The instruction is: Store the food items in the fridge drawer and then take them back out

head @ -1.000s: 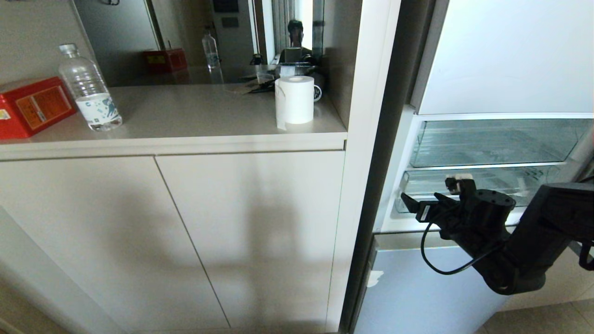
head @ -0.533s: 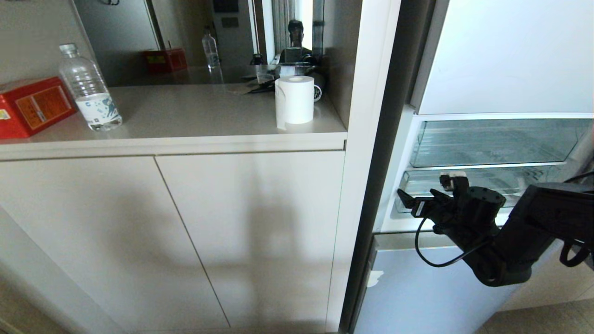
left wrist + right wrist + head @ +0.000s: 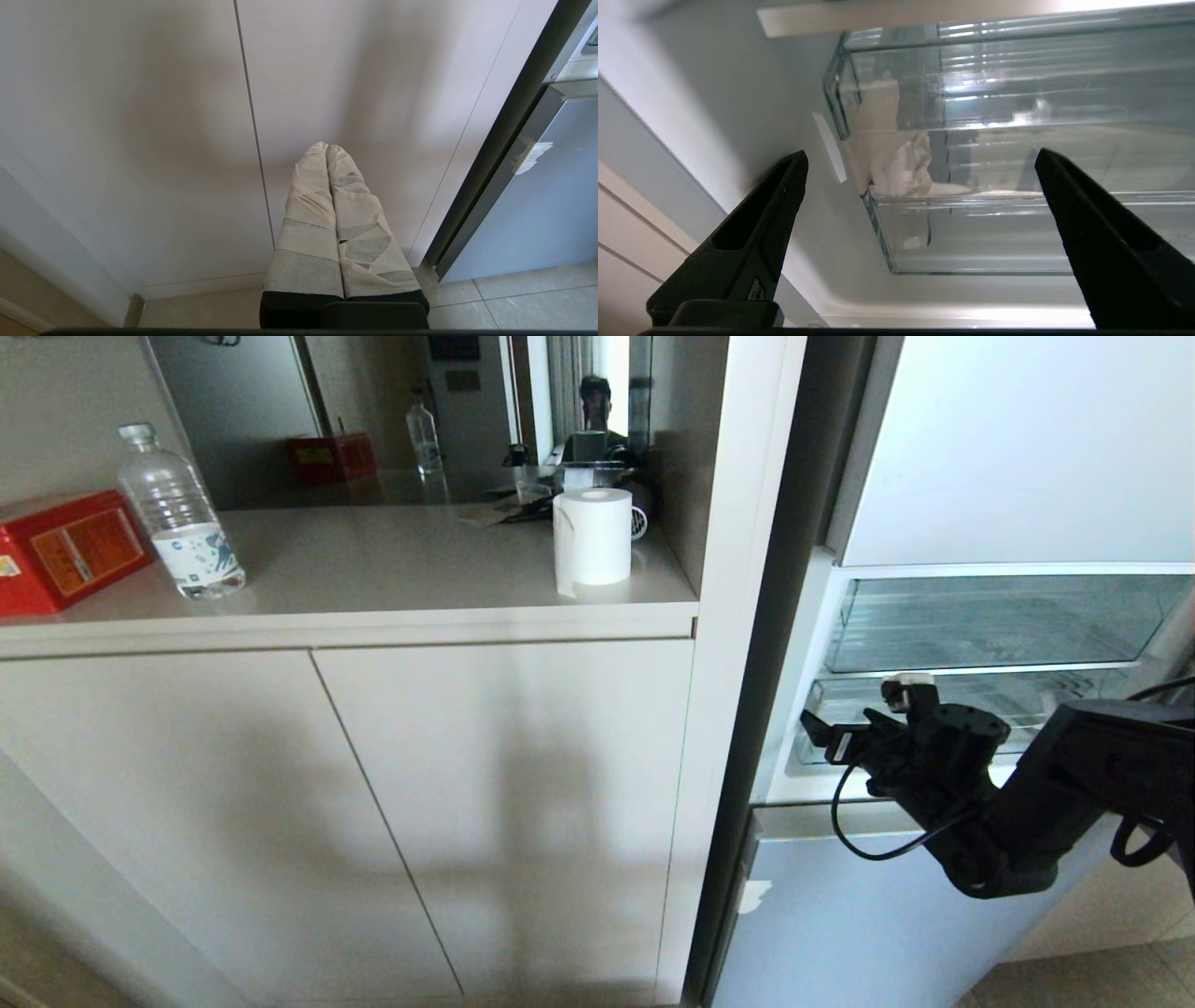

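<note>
While its jaws stand wide apart and empty, the right gripper hangs at the front of the fridge drawer, the lower of two clear bins; the upper bin sits just above it. White tape scrap clings to the drawer's front corner. No food shows. On the counter stand one bottle, one red box, one paper roll. The left gripper, fingers pressed together, faces cabinet doors. Since a second ago, the right gripper has edged up toward the drawer.
</note>
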